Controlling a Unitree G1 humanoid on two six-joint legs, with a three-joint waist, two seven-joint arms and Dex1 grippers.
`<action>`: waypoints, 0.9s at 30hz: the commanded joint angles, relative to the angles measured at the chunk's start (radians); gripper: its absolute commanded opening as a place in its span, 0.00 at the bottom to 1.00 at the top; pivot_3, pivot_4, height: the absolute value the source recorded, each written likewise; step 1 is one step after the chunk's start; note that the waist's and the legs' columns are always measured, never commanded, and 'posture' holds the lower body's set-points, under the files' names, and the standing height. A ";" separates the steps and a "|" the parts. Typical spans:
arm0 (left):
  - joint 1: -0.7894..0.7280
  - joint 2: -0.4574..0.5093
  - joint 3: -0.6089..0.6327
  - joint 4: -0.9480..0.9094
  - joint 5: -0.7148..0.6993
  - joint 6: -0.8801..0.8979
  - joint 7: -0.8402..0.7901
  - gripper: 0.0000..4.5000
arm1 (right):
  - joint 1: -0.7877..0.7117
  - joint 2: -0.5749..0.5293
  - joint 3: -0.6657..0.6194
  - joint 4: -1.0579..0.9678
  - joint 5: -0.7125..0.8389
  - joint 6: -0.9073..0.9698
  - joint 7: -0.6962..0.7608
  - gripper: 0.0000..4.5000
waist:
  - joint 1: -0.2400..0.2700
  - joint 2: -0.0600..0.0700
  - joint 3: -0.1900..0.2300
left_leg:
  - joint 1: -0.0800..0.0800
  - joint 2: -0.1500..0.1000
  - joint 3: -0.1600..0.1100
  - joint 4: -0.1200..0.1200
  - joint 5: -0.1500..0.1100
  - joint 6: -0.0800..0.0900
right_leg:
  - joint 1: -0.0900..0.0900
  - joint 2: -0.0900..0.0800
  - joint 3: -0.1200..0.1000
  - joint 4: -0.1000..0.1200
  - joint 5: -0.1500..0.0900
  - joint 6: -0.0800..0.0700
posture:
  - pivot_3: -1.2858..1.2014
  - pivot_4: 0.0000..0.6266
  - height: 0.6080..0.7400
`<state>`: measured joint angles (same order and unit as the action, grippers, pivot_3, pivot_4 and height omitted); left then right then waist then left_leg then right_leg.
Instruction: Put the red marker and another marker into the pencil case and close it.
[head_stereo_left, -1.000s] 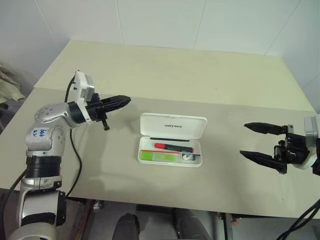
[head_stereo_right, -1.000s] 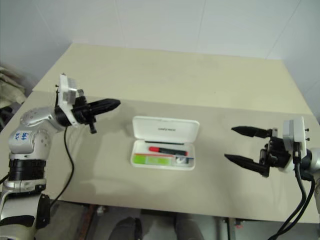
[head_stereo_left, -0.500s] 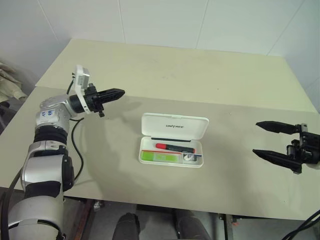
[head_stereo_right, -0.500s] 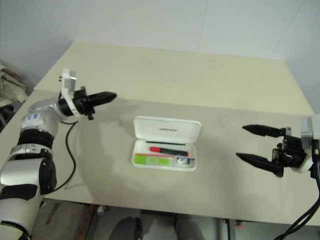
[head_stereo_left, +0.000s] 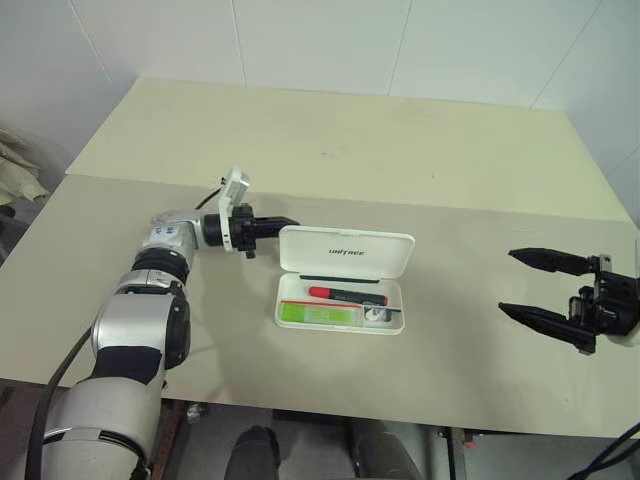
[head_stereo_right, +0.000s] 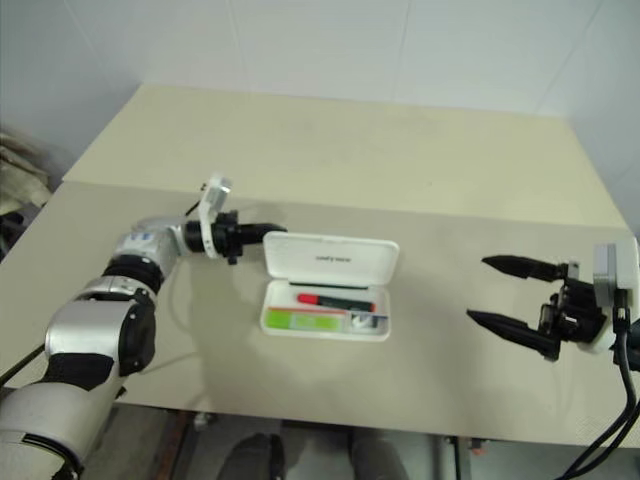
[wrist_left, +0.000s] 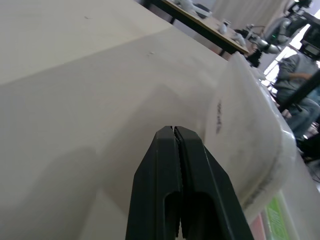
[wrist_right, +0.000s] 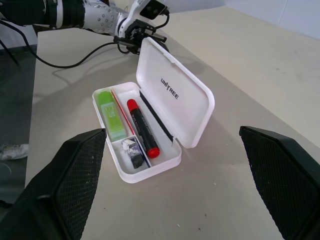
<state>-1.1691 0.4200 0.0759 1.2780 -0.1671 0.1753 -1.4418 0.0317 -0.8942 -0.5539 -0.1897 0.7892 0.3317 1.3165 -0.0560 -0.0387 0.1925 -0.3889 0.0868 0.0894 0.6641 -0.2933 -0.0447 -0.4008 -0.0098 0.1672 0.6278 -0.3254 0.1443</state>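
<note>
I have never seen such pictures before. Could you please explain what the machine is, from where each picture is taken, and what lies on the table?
This is a humanoid robot with two arms. Two pictures come from its head, looking down; the other two come from cameras on its wrists. On the table lies an open white pencil case, and inside it lie a red marker and a green highlighter. The left gripper, shut and holding nothing, is beside the lid's left end. The right gripper is open, apart from the case.
</note>
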 joint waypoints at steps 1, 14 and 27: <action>-0.039 -0.006 -0.022 -0.003 0.025 0.022 -0.115 0.01 | 0.018 -0.003 -0.061 -0.033 0.023 0.000 -0.009 1.00 | 0.000 0.000 0.000 | 0.000 0.000 0.000 0.000 0.000 0.000 | 0.000 0.000 0.000 0.000 0.000 0.000 | 0.52 0.24 1.00; 0.078 0.176 -0.512 -0.450 -0.364 0.141 -0.173 0.01 | 0.026 -0.006 -0.075 -0.028 0.039 -0.001 0.009 1.00 | -0.001 0.000 0.000 | 0.000 0.001 0.000 0.000 0.000 0.000 | 0.000 0.000 0.000 0.001 0.000 0.000 | 0.52 0.24 1.00; 0.157 0.311 -0.730 -0.746 -0.516 0.138 -0.173 0.01 | -0.048 -0.034 -0.046 0.082 0.032 -0.026 0.140 1.00 | 0.000 0.000 0.000 | 0.000 0.000 0.000 0.002 0.000 0.000 | 0.000 0.000 0.001 0.001 0.000 -0.001 | 0.52 0.24 1.00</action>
<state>-1.0159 0.7175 -0.6412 0.5513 -0.6833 0.3397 -1.5025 0.0015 -0.9088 -0.5928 -0.1279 0.8120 0.3256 1.4207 -0.0561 -0.0383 0.1929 -0.3884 0.0873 0.0890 0.6657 -0.2933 -0.0446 -0.4004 -0.0099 0.1678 0.6292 -0.3257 0.1438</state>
